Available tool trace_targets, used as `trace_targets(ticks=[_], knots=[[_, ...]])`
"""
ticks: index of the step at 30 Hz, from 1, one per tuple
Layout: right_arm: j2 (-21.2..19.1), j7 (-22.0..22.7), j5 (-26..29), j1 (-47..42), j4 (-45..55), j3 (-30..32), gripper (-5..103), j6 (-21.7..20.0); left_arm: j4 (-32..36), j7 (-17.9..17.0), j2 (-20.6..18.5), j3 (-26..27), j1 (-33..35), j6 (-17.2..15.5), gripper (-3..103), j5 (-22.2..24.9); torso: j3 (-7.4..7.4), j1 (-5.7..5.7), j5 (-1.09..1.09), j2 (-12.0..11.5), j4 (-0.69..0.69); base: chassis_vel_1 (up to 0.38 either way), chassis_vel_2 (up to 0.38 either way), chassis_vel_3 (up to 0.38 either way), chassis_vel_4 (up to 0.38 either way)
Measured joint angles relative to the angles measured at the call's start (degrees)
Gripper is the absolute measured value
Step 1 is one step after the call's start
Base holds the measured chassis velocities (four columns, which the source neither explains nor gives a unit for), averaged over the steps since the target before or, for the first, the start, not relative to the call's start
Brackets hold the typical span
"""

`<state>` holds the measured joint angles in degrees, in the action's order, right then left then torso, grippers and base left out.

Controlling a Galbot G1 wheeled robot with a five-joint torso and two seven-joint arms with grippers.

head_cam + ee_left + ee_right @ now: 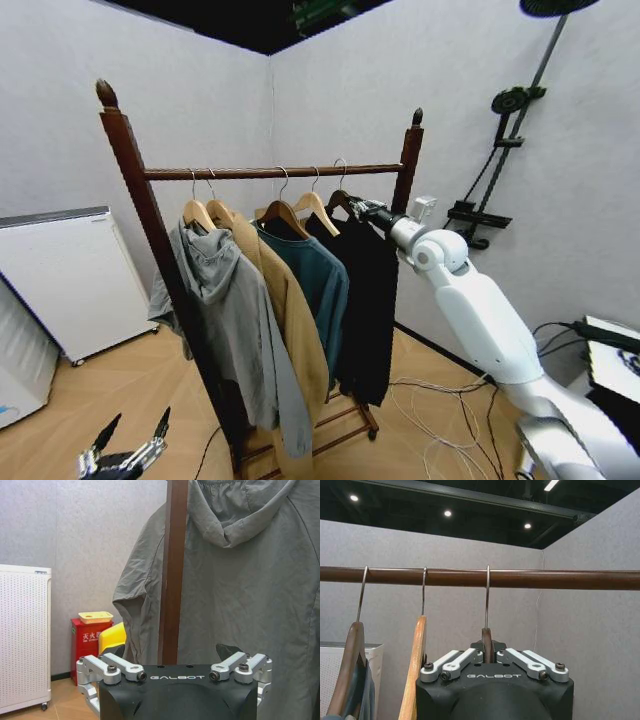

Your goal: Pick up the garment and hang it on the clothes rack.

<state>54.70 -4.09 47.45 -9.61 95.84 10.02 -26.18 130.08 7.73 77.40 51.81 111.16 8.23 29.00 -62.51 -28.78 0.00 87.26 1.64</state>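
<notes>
The right arm is stretched up and forward, and its gripper (358, 208) is closed on the hanger (486, 641) of the black garment (370, 300). The hook is seen over the rod of the rack (270, 172), so the garment is hung toward the rod's right end, with bare rod between it and the right post. The left gripper (125, 452) is held well above the floor with fingers apart, beside the grey hoodie (250, 595).

Head view overlooks the clothes rack (270, 172); both wrist views face it close.
</notes>
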Motion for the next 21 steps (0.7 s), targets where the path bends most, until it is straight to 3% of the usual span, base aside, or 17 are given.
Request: trace_targets(ticks=[6, 8, 12, 16, 17, 20, 21], knots=[[-1.51, 2.12, 0.96, -3.05, 5.18, 2.68, 25, -0.30, 0.00, 0.00, 0.00, 0.00, 0.00, 0.00, 100, 0.00, 0.01, 0.01, -0.02, 0.01, -0.01, 0.000, 0.000, 0.000, 0.000], [-2.87, 2.56, 0.59, -7.78, 9.05, 5.95, 37, -0.67, 0.00, 0.01, 0.00, 0.00, 0.00, 0.00, 100, 0.00, 0.01, 0.01, -0.02, 0.01, 0.00, 0.000, 0.000, 0.000, 0.000], [-3.96, 3.11, 0.54, -13.08, 12.26, 8.82, 47, -1.02, 0.00, -0.01, 0.00, 0.00, 0.00, 0.00, 100, 0.00, 0.01, 0.01, 0.03, 0.01, 0.02, 0.000, 0.000, 0.000, 0.000], [-5.50, 7.01, 2.10, -23.66, 20.76, 14.13, 63, -1.56, 0.00, 0.00, 0.00, 0.00, 0.00, 0.00, 100, 0.00, 0.01, 0.01, 0.01, 0.01, 0.03, 0.000, 0.000, 0.000, 0.000], [-5.50, 7.01, 2.10, -23.66, 20.76, 14.13, 63, -1.56, 0.00, 0.00, 0.00, 0.00, 0.00, 0.00, 100, 0.00, 0.01, 0.01, 0.01, 0.01, 0.03, 0.000, 0.000, 0.000, 0.000], [-5.51, 10.97, 4.04, -30.19, 27.54, 17.71, 80, -4.24, 0.00, 0.01, 0.00, 0.00, 0.00, 0.00, 100, 0.00, 0.01, 0.01, -0.01, 0.01, 0.00, 0.000, 0.000, 0.000, 0.000], [-5.51, 10.97, 4.04, -30.19, 27.54, 17.71, 80, -4.24, 0.00, 0.01, 0.00, 0.00, 0.00, 0.00, 100, 0.00, 0.01, 0.01, -0.01, 0.01, 0.00, 0.000, 0.000, 0.000, 0.000]])
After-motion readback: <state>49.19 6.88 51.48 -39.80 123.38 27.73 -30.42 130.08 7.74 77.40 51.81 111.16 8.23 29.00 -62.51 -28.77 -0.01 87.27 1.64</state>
